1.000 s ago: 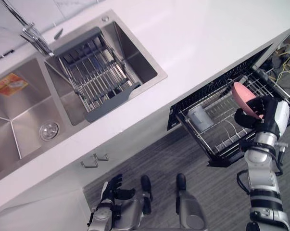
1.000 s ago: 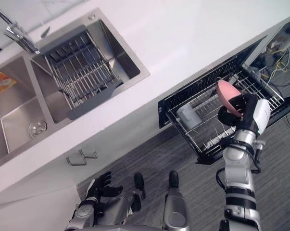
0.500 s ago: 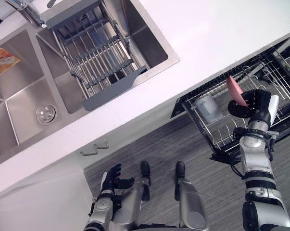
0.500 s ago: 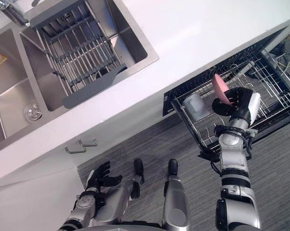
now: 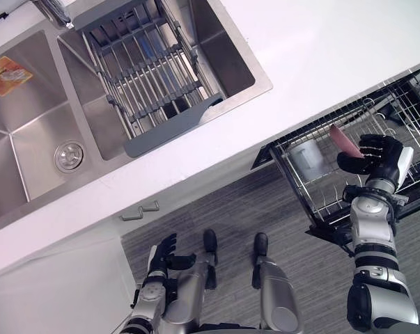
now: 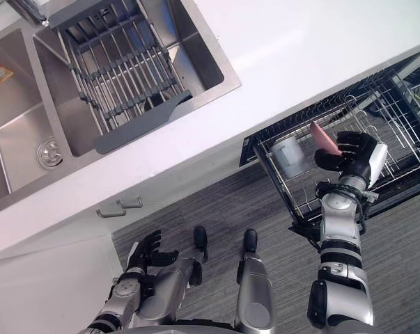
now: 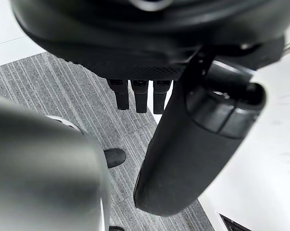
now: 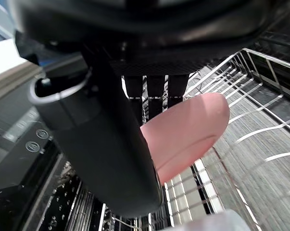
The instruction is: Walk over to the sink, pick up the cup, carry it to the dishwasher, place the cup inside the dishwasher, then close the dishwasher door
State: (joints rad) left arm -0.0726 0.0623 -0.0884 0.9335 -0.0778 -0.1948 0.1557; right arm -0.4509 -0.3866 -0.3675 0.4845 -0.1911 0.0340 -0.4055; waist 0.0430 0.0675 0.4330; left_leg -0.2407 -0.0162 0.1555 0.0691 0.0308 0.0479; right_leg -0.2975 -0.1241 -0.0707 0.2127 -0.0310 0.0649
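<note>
- Your right hand (image 5: 378, 157) is curled round the pink cup (image 5: 343, 140). In the right wrist view the thumb lies across one side of the cup (image 8: 189, 129) and the fingers (image 8: 155, 90) sit behind it.
- You hold the pink cup tilted over the dishwasher rack (image 5: 291, 184), near the rack's middle. The pictures do not show whether it touches the wires.
- The dishwasher rack is pulled out from under the worktop (image 5: 335, 49) and stands over the grey floor (image 5: 265, 212).
- A grey cup (image 5: 307, 157) stands in the rack near its front corner, just beside the pink cup and on the side towards the sink (image 5: 225, 50).
- Your left hand (image 5: 162, 253) hangs low by your side, over the floor and well apart from the dishwasher. Its fingers are loosely spread and it holds nothing. In the left wrist view the fingers (image 7: 140, 94) point straight down and the thumb (image 7: 193, 144) stands clear of them.
- The sink is set in the worktop, well to the left of the rack, and has two basins.
- A drying rack (image 5: 150, 83) of metal bars with grey ends spans the nearer basin.
- The other basin has a round drain (image 5: 69, 156) in its bottom and an orange packet (image 5: 8, 75) lying flat near its far side.
- A cupboard handle (image 5: 141, 211) shows on the white front below the sink.
</note>
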